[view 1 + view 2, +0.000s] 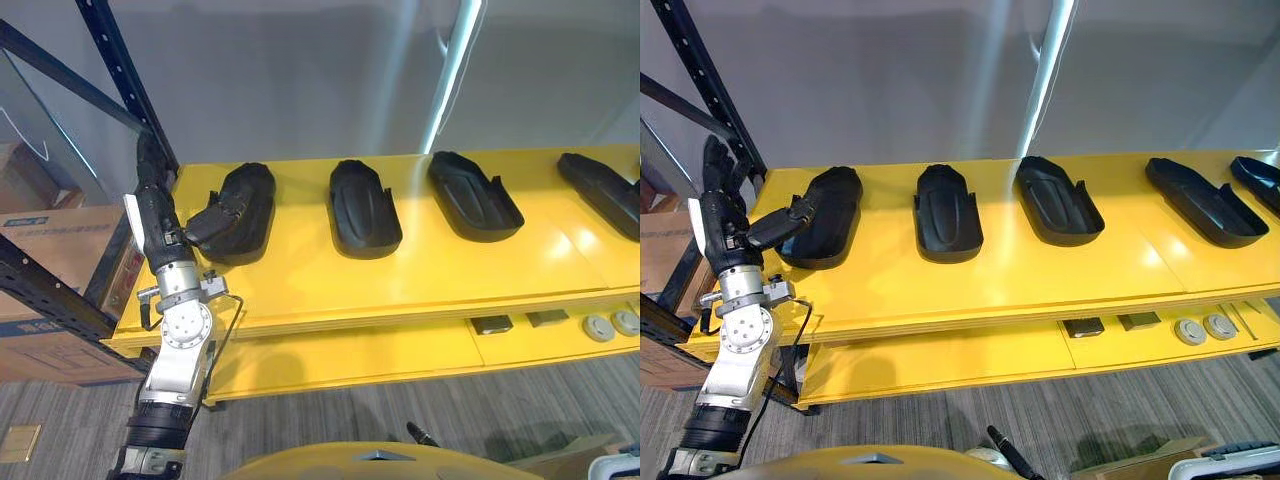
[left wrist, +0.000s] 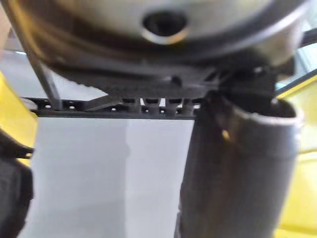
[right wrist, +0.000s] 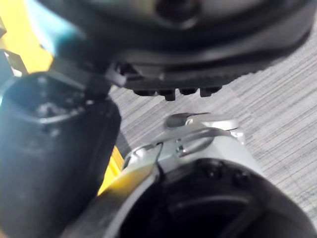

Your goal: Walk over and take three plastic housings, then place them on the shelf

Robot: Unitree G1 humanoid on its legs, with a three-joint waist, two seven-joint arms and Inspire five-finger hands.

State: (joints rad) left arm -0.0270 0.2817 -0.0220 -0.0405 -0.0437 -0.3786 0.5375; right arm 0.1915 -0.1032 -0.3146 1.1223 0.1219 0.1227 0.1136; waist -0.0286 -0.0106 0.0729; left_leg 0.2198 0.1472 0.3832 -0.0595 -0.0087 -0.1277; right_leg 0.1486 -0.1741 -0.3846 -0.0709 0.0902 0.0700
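1. Yellow bench (image 1: 300, 285) under a grey wall carries a row of black plastic housings. They lie well apart from one another, which leaves a hand room to come in beside each.
2. At the bench's left end, the left hand (image 1: 158, 218) stands beside the leftmost housing (image 1: 248, 205). Its fingers (image 1: 150, 160) are straight and point up along the dark rack upright (image 1: 120, 70). Its thumb (image 1: 212, 218) is spread wide and rests on the housing's near rim. Nothing is pinched, so this looks like letting go after setting the housing down.
3. The right hand (image 3: 54, 148) hangs low over the striped floor (image 3: 277, 99), apparently idle. Its fingers are spread wide.
4. All housings rest on the bench, so the placing appears nearly done. The yellow bench is the likely shelf.
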